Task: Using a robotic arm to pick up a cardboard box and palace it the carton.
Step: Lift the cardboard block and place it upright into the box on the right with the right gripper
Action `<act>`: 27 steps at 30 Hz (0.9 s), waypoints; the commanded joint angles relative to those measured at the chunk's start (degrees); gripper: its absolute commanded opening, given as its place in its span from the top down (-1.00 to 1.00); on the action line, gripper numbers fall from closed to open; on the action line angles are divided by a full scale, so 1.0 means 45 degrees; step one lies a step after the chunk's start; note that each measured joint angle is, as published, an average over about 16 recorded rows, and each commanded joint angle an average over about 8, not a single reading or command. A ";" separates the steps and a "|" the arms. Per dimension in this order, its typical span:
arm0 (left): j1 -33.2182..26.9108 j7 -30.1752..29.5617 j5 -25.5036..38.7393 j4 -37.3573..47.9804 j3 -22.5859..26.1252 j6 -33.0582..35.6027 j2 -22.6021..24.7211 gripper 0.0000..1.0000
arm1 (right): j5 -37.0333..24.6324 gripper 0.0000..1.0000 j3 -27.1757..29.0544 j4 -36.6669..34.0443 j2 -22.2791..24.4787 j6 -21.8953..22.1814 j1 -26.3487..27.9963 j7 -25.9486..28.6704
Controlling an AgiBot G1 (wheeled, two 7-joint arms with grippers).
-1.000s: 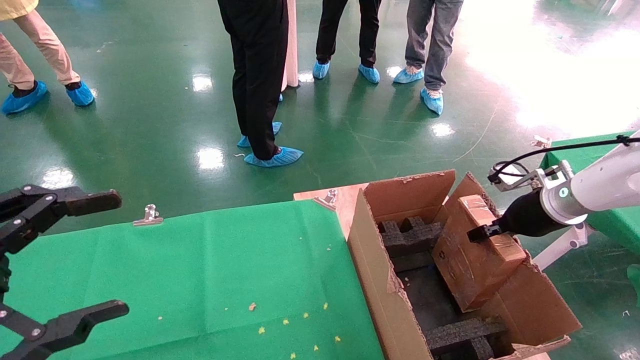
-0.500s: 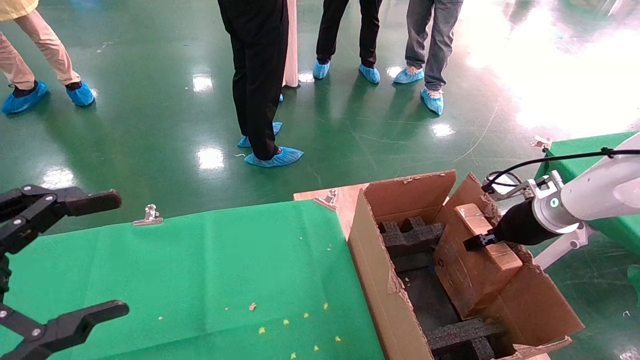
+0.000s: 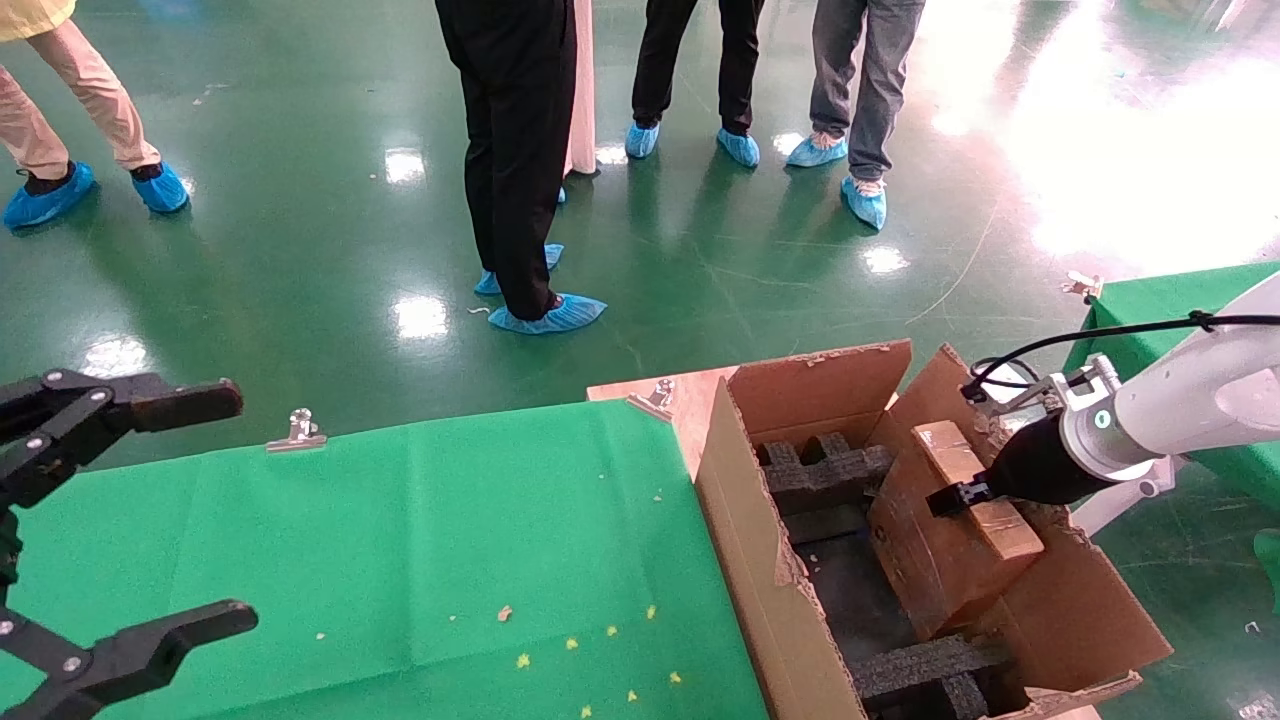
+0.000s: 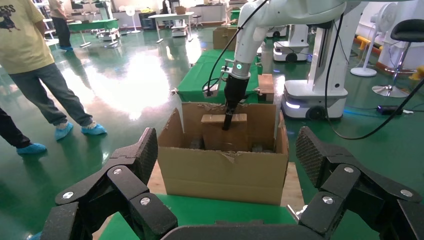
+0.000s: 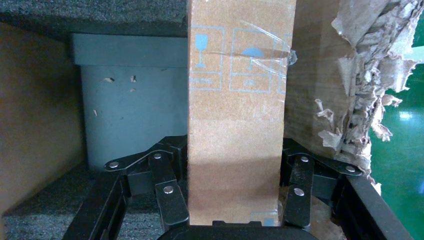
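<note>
Right tool [image 3: 950,497] clamped on the cardboard box [image 3: 945,520], its fingers [image 5: 165,192] pressed to both sides. Box is tilted, lower end already inside the carton [image 3: 760,560], above the black foam blocks [image 3: 820,470]. Pick done; lowering and release remain. Left tool [image 3: 110,520] parked over the green bench [image 3: 400,540], spread wide, empty.

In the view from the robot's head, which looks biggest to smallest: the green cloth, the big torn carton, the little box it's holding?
1. Green cloth
2. Carton
3. Cardboard box, held by the right gripper
</note>
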 commanded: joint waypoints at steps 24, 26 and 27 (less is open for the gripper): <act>-0.0001 0.0002 -0.0003 0.0000 0.0004 -0.0002 -0.0001 -1.00 | -0.0136 1.00 -0.0103 -0.0256 -0.0507 0.0231 -0.0951 0.0151; -0.0001 0.0002 -0.0003 0.0000 0.0004 -0.0002 -0.0002 -1.00 | -0.0133 1.00 -0.0101 -0.0271 -0.0543 0.0256 -0.1016 0.0173; -0.0001 0.0002 -0.0003 0.0000 0.0004 -0.0002 -0.0002 -1.00 | -0.0133 1.00 -0.0101 -0.0272 -0.0557 0.0264 -0.1040 0.0172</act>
